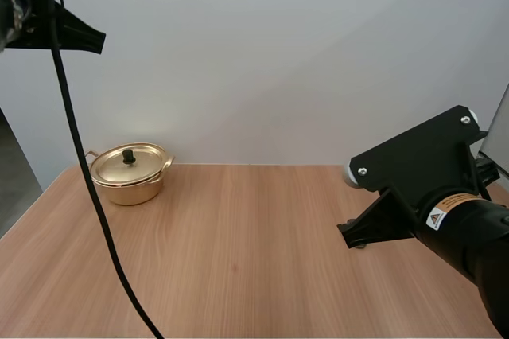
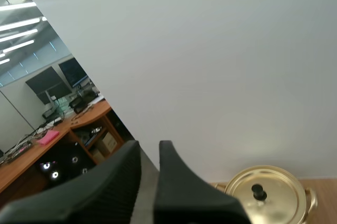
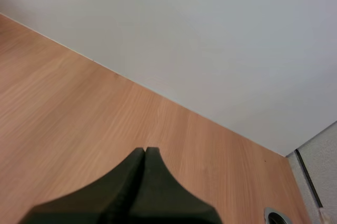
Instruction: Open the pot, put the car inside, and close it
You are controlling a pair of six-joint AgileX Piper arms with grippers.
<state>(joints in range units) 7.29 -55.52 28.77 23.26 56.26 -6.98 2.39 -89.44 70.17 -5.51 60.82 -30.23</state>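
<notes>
Your pot (image 1: 129, 176) sits at the far left corner of the bench (image 1: 254, 259), close to the grey wall (image 1: 302, 52). It is gold and stands upright. Its lid (image 1: 115, 166) is on, seated flat on the rim, and a black knob (image 1: 128, 155) rises from the lid's middle. A small handle (image 1: 168, 163) sticks out at each side of the pot.

Your left hand (image 1: 94, 37) hangs high over the left end of the bench, well above the pot and well apart from it. In the left wrist view this hand (image 2: 150, 146) has its two fingers (image 2: 174, 182) a little apart, with a narrow gap between the tips and nothing in that gap. The closed pot shows beyond the fingertips, against the foot of the wall.

Your right hand (image 1: 354, 235) is over the right side of the bench, pointing toward the middle and far from the pot. You cannot tell from the high view whether it touches the wood. In the right wrist view its fingers lie pressed together as one dark wedge (image 3: 145, 153), clamped on nothing, with bare wood ahead of the tips up to the wall. A small grey ring (image 3: 276, 216) sits in the bench near the far right corner.
</notes>
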